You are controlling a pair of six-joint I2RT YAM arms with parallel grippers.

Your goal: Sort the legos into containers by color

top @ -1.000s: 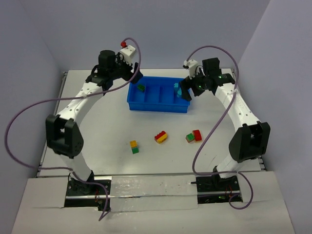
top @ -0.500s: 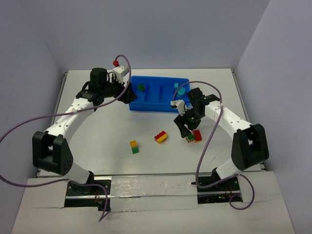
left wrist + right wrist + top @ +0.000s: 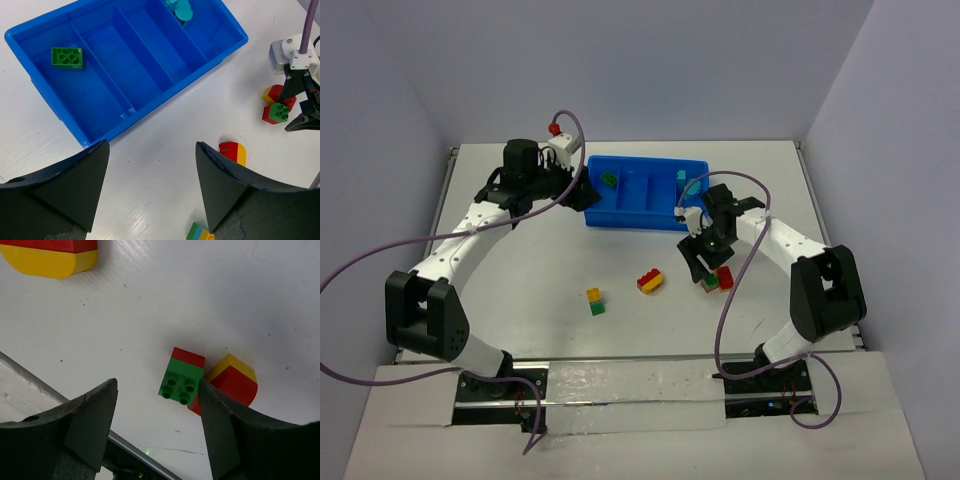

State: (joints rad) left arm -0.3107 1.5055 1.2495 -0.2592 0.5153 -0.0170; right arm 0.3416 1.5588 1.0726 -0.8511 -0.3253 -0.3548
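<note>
Where the green-red pair lies toward the table's right edge, against a red-yellow brick, the right gripper hangs directly above it, spread and empty, with the pair's long axis crosswise to the closing line. The left gripper, also spread, is well apart by the tray.

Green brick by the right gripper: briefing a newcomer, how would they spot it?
Start at the blue tray; just off its near right corner is the right gripper. Beneath it, pick the green brick atop red, not the red-yellow pair.
</note>
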